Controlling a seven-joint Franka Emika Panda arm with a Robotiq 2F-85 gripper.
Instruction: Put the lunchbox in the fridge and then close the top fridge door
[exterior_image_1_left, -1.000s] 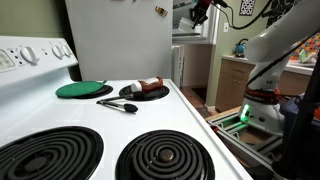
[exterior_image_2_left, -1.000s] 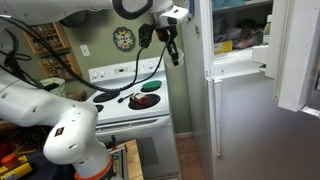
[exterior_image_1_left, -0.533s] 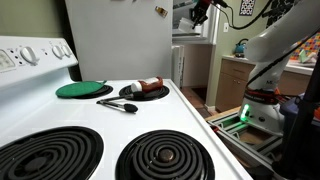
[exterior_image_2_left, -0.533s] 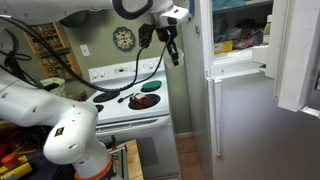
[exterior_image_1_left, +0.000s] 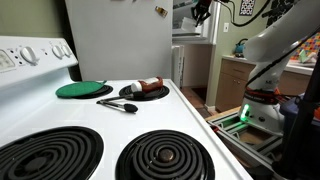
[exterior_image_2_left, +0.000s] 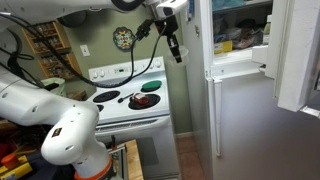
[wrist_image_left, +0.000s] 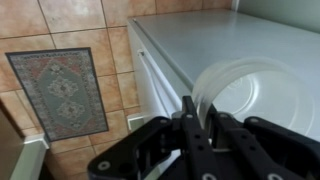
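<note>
In the wrist view my gripper is shut on the rim of the lunchbox, a clear whitish plastic tub, held in front of a white surface. In both exterior views the gripper is high in the air beside the tall white fridge; the tub can be made out there. The fridge's lit upper compartment stands open. The top fridge door is swung out at the right edge.
A white stove with black coil burners carries a green round lid, a red-and-white sauce bottle and a black utensil. A wooden cabinet stands beyond. The robot base is left of the stove.
The gripper with the lunchbox has risen slightly and shifted a little toward the fridge. Nothing else has moved.
</note>
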